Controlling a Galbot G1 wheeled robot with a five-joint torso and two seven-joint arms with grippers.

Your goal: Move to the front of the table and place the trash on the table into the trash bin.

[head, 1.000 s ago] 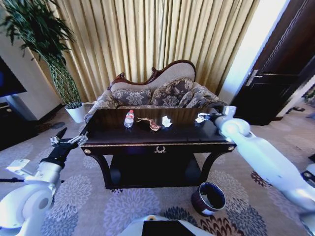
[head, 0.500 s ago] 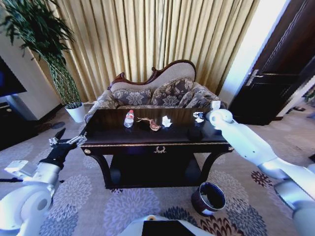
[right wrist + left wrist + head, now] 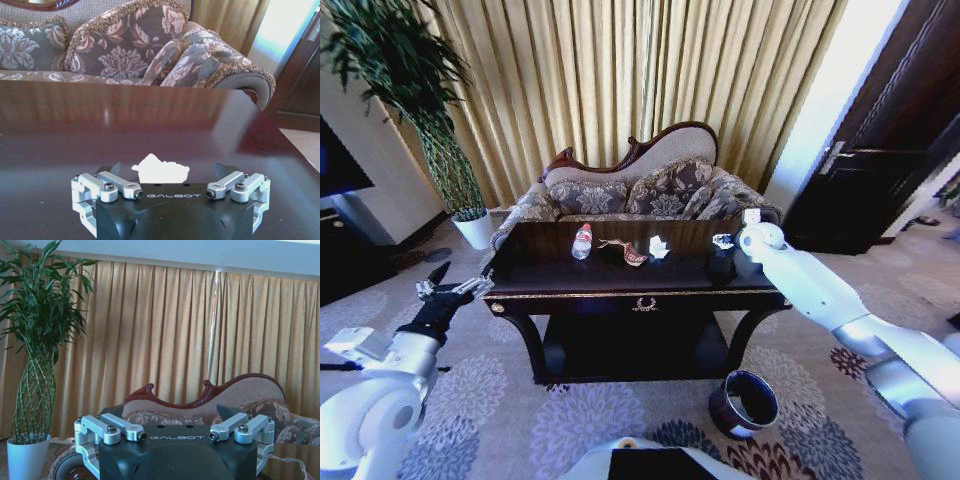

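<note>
Trash lies on the table point(image 3: 620, 275), a large dark glossy wooden piece with curved legs, a lower shelf and a small gold ornament point(image 3: 644, 304) on its front rail; the polished top mirrors the room. Items on the top, from the robot's left: a clear plastic bottle point(image 3: 582, 241) with red cap and red-white label, lying on its side; a brownish-red wrapper point(image 3: 625, 252) just beside it; a crumpled white paper point(image 3: 659, 247) next to the wrapper; a further white scrap point(image 3: 160, 170) nearer the right end, seen in the right wrist view on the bare tabletop between the jaws. Right gripper point(image 3: 722, 247) sits low over the right part of the tabletop, jaws spread on either side of that scrap; contact with it cannot be confirmed. Left gripper point(image 3: 448, 290) is held off the table's left end, above the carpet, fingers spread, holding nothing. Trash bin point(image 3: 744, 403), a small round dark maroon-brown bucket, stands on the patterned carpet point(image 3: 500, 400) at the table's front right corner, near the right leg. Room: a carved sofa point(image 3: 640, 190) with floral cushions directly behind the table; gold curtains point(image 3: 620, 80) across the back wall; a tall plant point(image 3: 410, 90) in a white pot point(image 3: 474, 229) at left; a dark door point(image 3: 880, 150) at right.
</note>
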